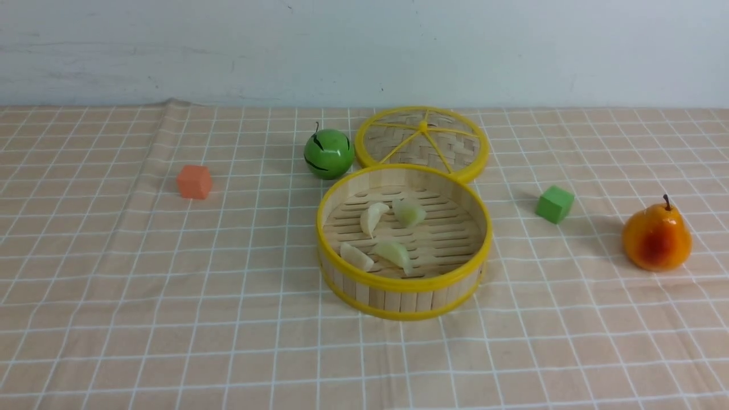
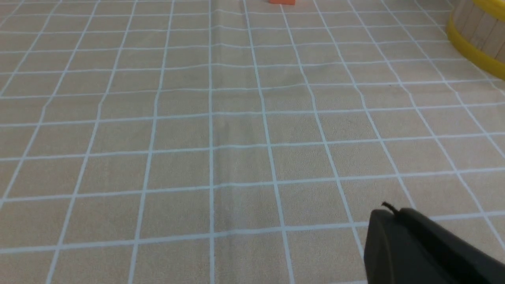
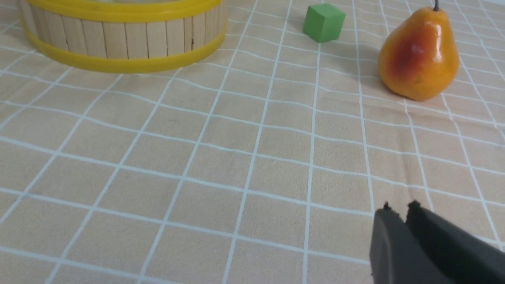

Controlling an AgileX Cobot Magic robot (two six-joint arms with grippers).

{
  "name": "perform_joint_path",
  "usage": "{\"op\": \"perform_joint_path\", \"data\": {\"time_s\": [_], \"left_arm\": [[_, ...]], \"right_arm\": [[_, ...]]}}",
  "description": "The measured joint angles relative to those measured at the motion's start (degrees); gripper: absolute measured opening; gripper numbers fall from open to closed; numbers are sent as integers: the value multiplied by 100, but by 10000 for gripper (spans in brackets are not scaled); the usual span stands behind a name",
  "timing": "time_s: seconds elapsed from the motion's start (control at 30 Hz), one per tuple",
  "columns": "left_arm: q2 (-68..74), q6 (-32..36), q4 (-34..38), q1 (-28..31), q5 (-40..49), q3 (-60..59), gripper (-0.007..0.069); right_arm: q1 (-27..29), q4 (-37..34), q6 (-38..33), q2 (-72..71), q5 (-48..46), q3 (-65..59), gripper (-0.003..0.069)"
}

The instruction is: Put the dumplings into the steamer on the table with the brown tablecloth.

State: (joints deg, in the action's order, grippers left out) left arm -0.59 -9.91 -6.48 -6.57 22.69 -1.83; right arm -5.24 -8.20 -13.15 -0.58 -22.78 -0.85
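Note:
The round bamboo steamer [image 1: 402,296] with yellow rims stands at the table's centre on the brown grid tablecloth [image 1: 171,285]. Several pale dumplings lie on its slatted floor: one [image 1: 373,218], another [image 1: 409,212], a third [image 1: 356,257] and one more [image 1: 394,253]. Neither arm shows in the front view. My left gripper [image 2: 388,211] is shut and empty over bare cloth, with the steamer's wall [image 2: 479,35] far off to one side. My right gripper [image 3: 398,209] is shut and empty above the cloth, apart from the steamer [image 3: 122,39].
The flat woven lid [image 1: 421,139] lies behind the steamer, a green toy watermelon [image 1: 328,153] beside it. An orange cube [image 1: 194,181] sits at the left. A green cube [image 1: 554,203] and an orange pear [image 1: 656,236] sit at the right; both show in the right wrist view [image 3: 323,21] [image 3: 418,55].

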Motion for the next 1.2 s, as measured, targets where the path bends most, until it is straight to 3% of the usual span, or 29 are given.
{"op": "perform_joint_path", "data": {"time_s": [1.2], "left_arm": [[0, 404, 737, 0, 7, 0, -14]], "right_arm": [[0, 0, -9, 0, 0, 0, 95]]}}
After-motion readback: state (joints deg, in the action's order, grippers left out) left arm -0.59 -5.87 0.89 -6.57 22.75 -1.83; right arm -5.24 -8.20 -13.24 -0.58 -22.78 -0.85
